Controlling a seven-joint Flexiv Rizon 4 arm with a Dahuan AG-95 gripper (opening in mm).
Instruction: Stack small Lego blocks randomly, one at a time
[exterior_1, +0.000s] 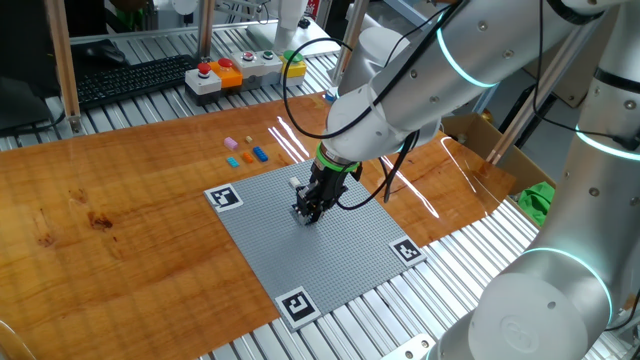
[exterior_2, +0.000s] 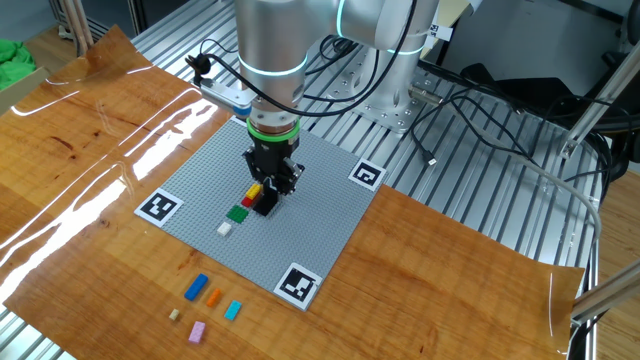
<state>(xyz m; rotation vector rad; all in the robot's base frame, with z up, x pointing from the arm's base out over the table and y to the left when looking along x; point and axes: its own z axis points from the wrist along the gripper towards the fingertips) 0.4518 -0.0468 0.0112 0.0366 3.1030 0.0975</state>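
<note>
The tool (exterior_2: 268, 195) is down low over the middle of the grey studded plate (exterior_2: 320, 215), tips right at the plate's surface. The other fixed view gives the better look: a yellow brick (exterior_2: 254, 189) and a red brick (exterior_2: 248, 201) sit right at the fingers, with a black piece just under them that may be a brick or part of the tool. A green brick (exterior_2: 237, 213) lies just beside them at seven o'clock, and a white brick (exterior_2: 224, 229) a little further along the same line. Whether the fingers are clamped on anything or merely parked beside the bricks, I cannot tell.

Switch to one fixed view and most of that cluster vanishes behind the tool (exterior_1: 306, 208); only a pale brick (exterior_1: 297, 183) peeks out at eleven o'clock of it. This view instead shows the button box (exterior_1: 245, 70) at the far edge of the bench (exterior_1: 120, 200).

Off the plate, spare bricks wait on the wood: blue (exterior_2: 196, 287), orange (exterior_2: 213, 296), light blue (exterior_2: 233, 310), pink (exterior_2: 197, 331) and a tiny tan one (exterior_2: 174, 315), well apart from the tool. A green cloth (exterior_2: 15, 52) sits at the top left corner
</note>
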